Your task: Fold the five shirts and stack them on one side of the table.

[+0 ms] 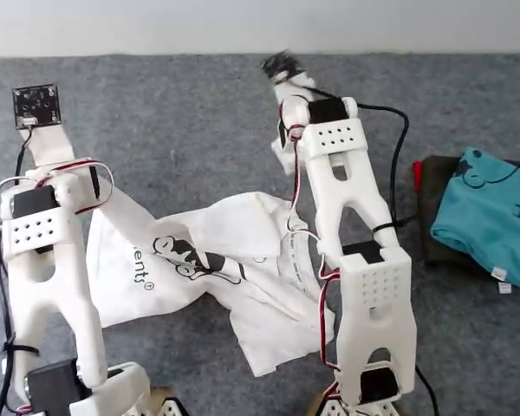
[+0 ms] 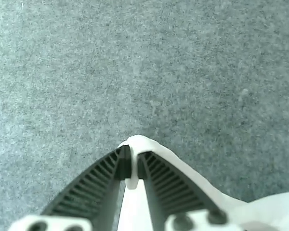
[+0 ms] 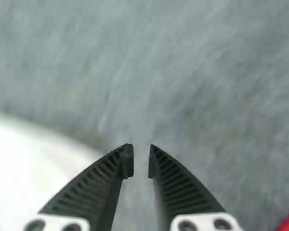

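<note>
Clamped in left tool (image 2: 133,162): edge of crumpled white printed shirt (image 1: 243,227), body trailing behind toward right tool (image 3: 140,161) (barely apart, empty).

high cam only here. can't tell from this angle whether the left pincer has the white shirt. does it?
Observer: Yes. In the left wrist view the left pincer is shut on an edge of the white shirt.
Operator: right one holding anything?
Observer: No. The right pincer has its fingertips slightly apart, with only bare grey surface between them.
Operator: shirt near it?
Observer: Yes. White cloth shows just beside it in the right wrist view.
</note>
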